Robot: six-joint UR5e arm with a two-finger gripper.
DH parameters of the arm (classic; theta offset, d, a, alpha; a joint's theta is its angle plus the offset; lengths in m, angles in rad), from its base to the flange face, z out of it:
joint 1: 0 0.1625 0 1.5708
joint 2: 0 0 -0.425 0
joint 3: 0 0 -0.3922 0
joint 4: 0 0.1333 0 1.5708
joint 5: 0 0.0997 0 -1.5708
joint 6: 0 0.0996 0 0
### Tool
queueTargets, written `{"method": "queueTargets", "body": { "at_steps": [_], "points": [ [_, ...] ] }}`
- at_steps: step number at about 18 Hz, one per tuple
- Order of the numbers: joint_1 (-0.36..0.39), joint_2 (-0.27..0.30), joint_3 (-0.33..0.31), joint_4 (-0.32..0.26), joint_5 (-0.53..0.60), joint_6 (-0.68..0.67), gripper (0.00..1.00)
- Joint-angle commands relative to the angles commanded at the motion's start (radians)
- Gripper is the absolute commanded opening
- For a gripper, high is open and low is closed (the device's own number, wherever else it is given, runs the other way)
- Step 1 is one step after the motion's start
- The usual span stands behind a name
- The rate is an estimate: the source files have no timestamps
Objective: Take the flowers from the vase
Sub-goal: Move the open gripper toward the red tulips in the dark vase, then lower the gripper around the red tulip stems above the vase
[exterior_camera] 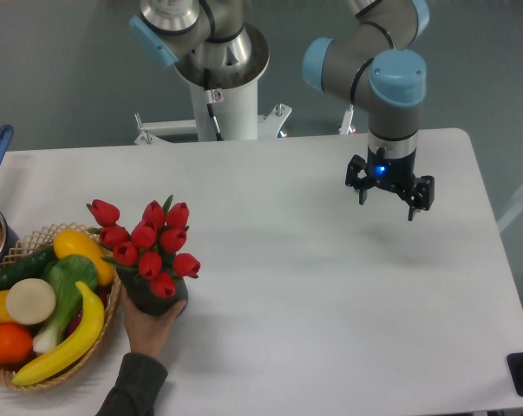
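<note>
A robot lab or test room. A grey-and-blue arm (378, 69) stands on a white pedestal (222, 104) at the far edge of a plain white counter (330, 295), against a bare grey floor. A basket (9, 373) of toy-like produce sits near left as props.

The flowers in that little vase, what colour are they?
Red buds, green stems: the flowers, plain in the fixed camera view.

We see a wide white rectangular table with rounded corners (313, 295) under soft, even light, and behind it a plain grey-blue floor (62, 78) running along the top.
</note>
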Motion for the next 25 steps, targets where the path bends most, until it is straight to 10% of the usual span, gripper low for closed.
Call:
{"method": "queueTargets", "body": {
  "at_steps": [7, 25],
  "points": [
    [0.002, 0.015, -0.009, 0.008, -0.03, -0.055, 1.0],
    [-0.155, 0.149, -0.138, 0.034, -0.763, -0.097, 1.0]
  ]
}}
